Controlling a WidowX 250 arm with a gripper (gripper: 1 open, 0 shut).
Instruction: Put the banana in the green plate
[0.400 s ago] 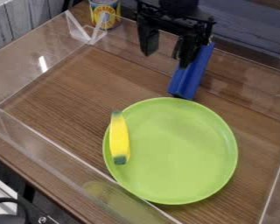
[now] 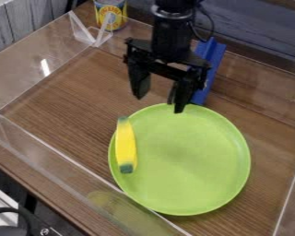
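the banana [image 2: 125,149] lies on the left rim of the green plate [image 2: 194,161], lengthwise along that edge, its dark greenish tip toward the camera and its greenish upper end toward the gripper. part of it sits over the rim and part seems to hang just outside the plate; how much of it rests inside cannot be told from this angle. it lies below and a little to the left of the gripper [image 2: 161,95], near it but not touching, with nothing between the fingers.

the gripper points straight down, and its two dark fingers [image 2: 140,81] stand well apart, wide open and empty. the fingertips hang just above the far edge of the green plate, the right one over the rim, the left one over the wooden table [image 2: 76,92] just beside the plate.

behind the gripper and to its right a blue block [image 2: 208,64] stands leaning, partly hidden by the arm, close to the plate's far rim; whether it touches the plate cannot be told. farther back and to the left of the gripper stands a yellow can [image 2: 108,14]. a clear plastic wall [image 2: 40,157] runs around the table, well apart from the gripper on the left and along the near side.
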